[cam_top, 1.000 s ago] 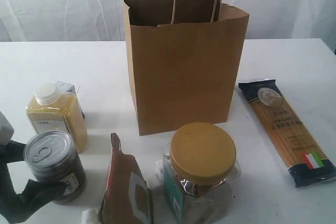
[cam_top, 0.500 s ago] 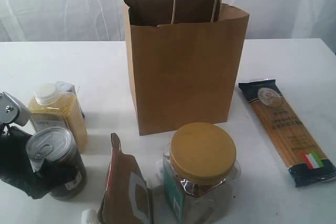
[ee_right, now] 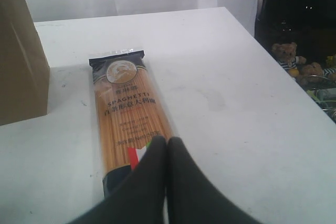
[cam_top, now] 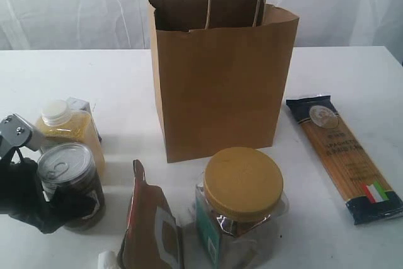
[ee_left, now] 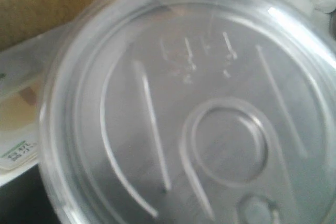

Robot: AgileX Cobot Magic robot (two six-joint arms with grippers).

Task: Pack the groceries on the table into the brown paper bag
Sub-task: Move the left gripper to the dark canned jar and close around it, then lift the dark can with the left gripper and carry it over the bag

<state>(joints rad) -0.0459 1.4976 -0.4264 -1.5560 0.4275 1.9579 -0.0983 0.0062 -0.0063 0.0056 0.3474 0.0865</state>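
The brown paper bag (cam_top: pixel 220 86) stands upright and open at the back middle of the table (cam_top: pixel 126 86). At the front left, the black fingers of my left gripper (cam_top: pixel 63 203) are closed round the dark pull-tab can (cam_top: pixel 69 174), which leans a little. Its lid (ee_left: pixel 199 119) fills the left wrist view. The yellow-grain bottle (cam_top: pixel 69 127) stands just behind the can. The brown-orange pouch (cam_top: pixel 151 228) and the mustard-lidded jar (cam_top: pixel 242 200) are at the front. The spaghetti packet (cam_top: pixel 346 155) lies flat on the right. My right gripper (ee_right: pixel 167 141) hovers shut short of the packet's near end (ee_right: pixel 128 119).
A small grey box (cam_top: pixel 80 106) sits behind the bottle. A small white bit (cam_top: pixel 107 259) lies by the pouch's foot. The table's right edge (ee_right: pixel 273 72) drops off near the spaghetti, with soft toys (ee_right: pixel 286 53) beyond it.
My left gripper has come in from the left edge and closed round the can. The can has shifted slightly up and right and now leans. The right gripper has not moved.
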